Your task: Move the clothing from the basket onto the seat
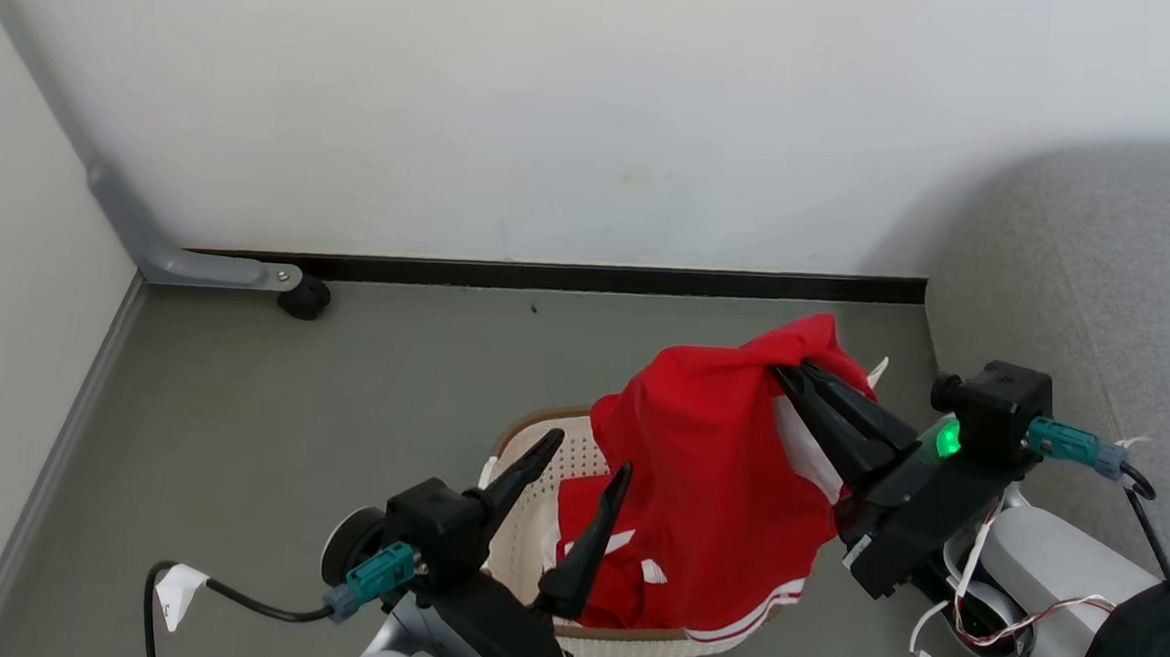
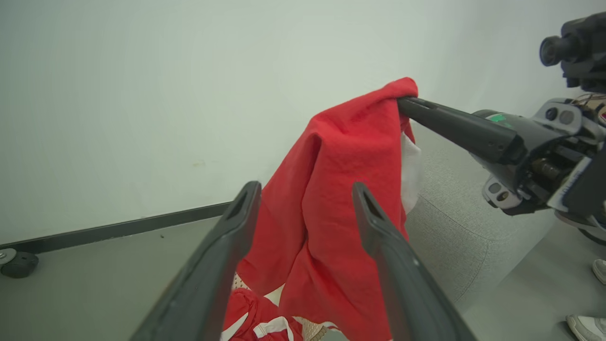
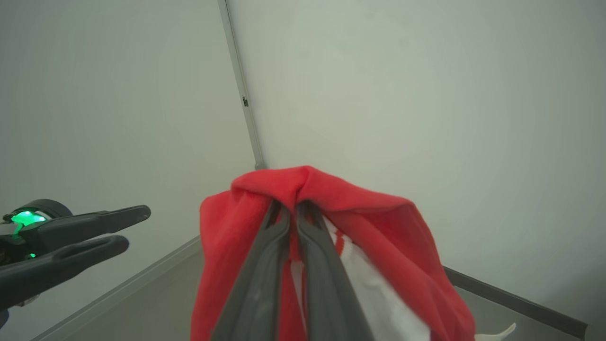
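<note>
My right gripper is shut on a red garment with white stripes, which hangs lifted over the basket; its hem still drapes at the basket's front rim. The same pinch shows in the right wrist view, with red cloth folded over the fingertips. A second red piece of clothing lies inside the cream basket. My left gripper stands open above the basket's left side, holding nothing; in its own view the hanging garment is ahead of its fingers. The grey seat is at the right.
White walls meet in a corner at the left, with a black skirting strip along the grey floor. A grey metal leg with a black caster stands by the wall. A shoe tip shows at the left wrist view's lower right.
</note>
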Available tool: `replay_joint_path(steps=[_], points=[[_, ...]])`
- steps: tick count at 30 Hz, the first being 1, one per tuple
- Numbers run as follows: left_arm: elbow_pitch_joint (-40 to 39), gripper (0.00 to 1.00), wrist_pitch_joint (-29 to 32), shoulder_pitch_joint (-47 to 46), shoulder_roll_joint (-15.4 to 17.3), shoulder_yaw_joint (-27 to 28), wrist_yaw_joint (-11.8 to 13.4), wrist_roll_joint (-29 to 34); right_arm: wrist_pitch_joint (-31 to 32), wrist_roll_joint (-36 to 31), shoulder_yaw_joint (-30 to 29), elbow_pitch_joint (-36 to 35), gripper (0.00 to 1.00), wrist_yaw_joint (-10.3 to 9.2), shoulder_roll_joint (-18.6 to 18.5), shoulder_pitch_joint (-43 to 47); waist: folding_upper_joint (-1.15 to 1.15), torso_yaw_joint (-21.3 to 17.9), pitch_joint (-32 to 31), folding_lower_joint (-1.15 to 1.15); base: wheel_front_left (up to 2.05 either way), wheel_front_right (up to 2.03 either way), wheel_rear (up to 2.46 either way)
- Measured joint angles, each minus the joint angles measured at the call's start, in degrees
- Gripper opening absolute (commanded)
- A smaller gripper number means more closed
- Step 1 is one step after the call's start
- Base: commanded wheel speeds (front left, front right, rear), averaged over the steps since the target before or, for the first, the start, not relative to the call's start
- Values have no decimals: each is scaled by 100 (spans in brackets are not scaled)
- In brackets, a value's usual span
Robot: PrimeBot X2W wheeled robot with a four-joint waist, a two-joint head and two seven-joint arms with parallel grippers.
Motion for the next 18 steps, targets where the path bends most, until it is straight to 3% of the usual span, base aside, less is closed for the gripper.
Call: replay_joint_path(steps=[18], points=[[-55, 100, -177, 24, 77, -3, 1, 38, 0, -299, -549, -232, 0, 0, -155, 527, 0, -1072, 155, 0, 0, 0, 0]])
